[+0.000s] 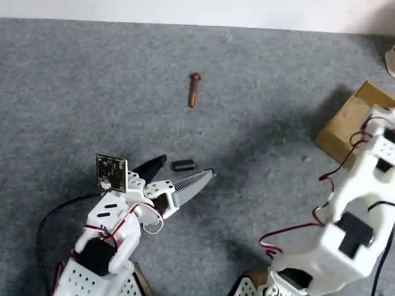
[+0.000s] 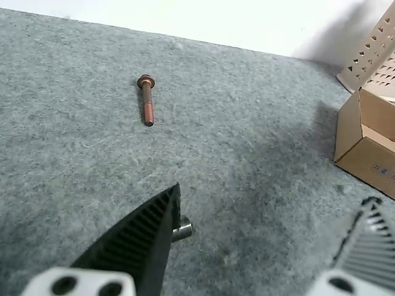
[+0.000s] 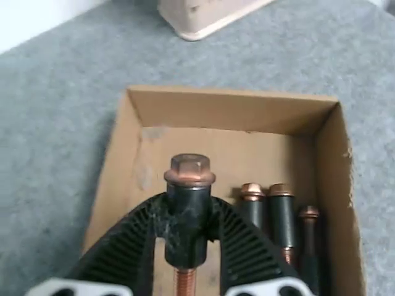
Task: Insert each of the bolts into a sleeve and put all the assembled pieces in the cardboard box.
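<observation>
right wrist view: right tool (image 3: 188,213) pinches a sleeved bolt (image 3: 189,179) above the cardboard box (image 3: 228,111); left tool (image 1: 188,166) spread.

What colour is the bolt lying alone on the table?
The bolt is coppery brown; the left wrist view shows it best.

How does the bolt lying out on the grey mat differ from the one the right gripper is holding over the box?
The loose bolt lies bare on the mat; the held bolt sits inside a black sleeve. The loose bolt is untouched, while the held bolt's sleeve is clamped in the right gripper above the cardboard box. Both are copper-coloured with flanged heads.
</observation>
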